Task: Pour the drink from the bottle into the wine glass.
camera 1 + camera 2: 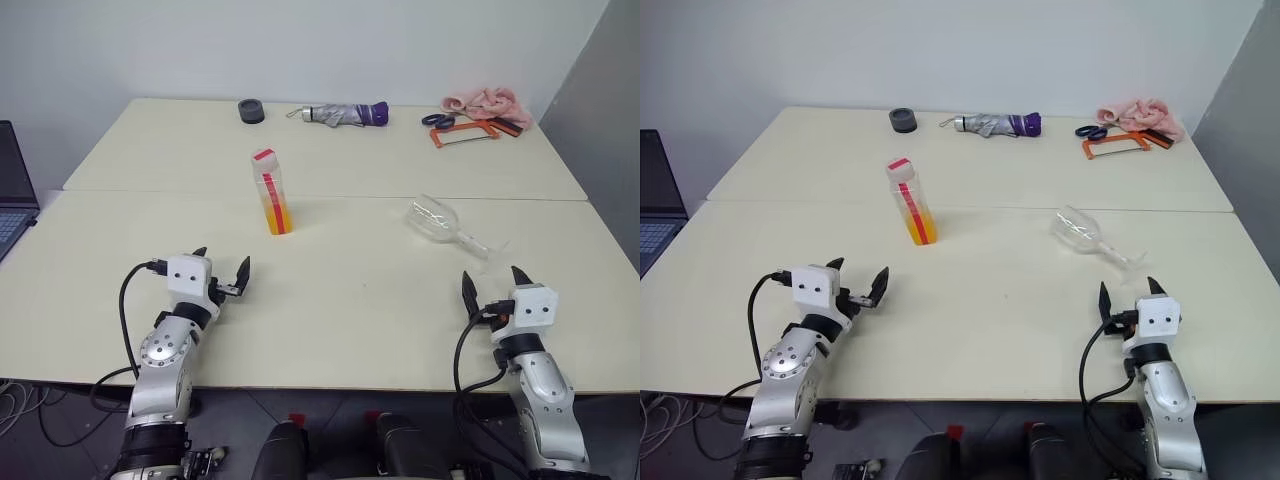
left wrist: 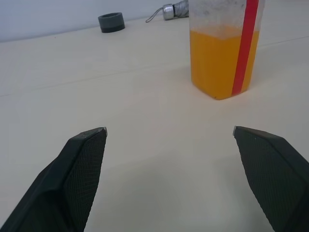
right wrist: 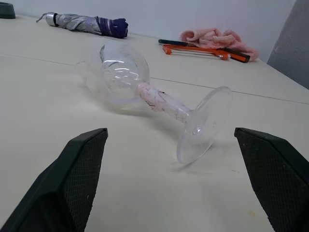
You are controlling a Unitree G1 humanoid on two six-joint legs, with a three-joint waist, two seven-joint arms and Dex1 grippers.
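Low on the left of the head view, the left gripper (image 1: 222, 272) is hovering over the smooth cream table (image 1: 350, 290), black fingers spread apart and empty. Just above it, left of centre, the squarish clear plastic bottle (image 1: 270, 192) with a red cap is standing upright, orange drink (image 1: 277, 217) filling its lower part. Right of centre, the clear stemmed wine glass (image 1: 445, 224) is lying on its side. Below it, the right gripper (image 1: 493, 282) is holding level, fingers likewise apart.

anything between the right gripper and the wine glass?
Nothing: bare table between the open right gripper and the wine glass, which lies on its side. The right wrist view shows this stretch.
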